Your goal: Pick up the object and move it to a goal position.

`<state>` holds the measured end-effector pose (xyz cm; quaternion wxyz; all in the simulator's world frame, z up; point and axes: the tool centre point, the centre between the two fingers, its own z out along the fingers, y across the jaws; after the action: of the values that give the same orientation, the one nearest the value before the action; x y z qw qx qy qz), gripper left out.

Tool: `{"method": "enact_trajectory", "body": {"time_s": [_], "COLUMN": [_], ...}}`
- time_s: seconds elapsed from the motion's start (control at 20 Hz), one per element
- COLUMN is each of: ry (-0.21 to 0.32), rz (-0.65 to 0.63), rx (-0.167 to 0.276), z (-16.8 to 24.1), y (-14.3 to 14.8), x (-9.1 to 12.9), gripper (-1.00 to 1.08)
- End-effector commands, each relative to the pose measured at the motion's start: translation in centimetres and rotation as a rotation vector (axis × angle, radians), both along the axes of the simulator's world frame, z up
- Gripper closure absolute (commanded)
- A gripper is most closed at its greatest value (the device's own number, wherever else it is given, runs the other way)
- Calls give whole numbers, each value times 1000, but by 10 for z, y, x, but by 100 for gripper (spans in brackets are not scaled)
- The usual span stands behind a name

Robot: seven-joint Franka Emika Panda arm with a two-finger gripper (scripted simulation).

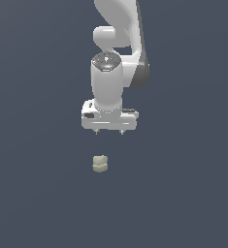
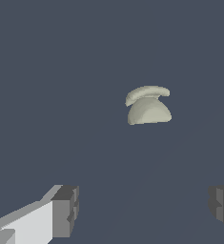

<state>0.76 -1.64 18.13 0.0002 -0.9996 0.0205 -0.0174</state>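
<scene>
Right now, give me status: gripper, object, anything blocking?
Gripper open, empty, clear of the object. Object on the surface, untouched, not between the fingers. Nothing seen in the way.

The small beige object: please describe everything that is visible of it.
The object is a small pale beige-olive lump, roughly a half-dome with a flat side and a curved band arching over its rounded side, a gap between them. Its surface looks matte and plain. It rests alone on the dark surface, with nothing touching it. The open gripper hangs apart from it and is much wider.
</scene>
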Motion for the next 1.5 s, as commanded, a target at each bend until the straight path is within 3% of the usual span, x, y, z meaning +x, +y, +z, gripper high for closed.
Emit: {"method": "enact_trajectory", "body": {"time_s": [0.0,0.45,0.85,1.45], "ry": [0,8,8,18], "rz": [0,23,25,46], "rx": [0,2,1,0], "z": [0,10,8,-23], "y": [0,23,21,-1], "x": [0,-3,-1,33], "gripper": [-92,-92,-92,-92]}}
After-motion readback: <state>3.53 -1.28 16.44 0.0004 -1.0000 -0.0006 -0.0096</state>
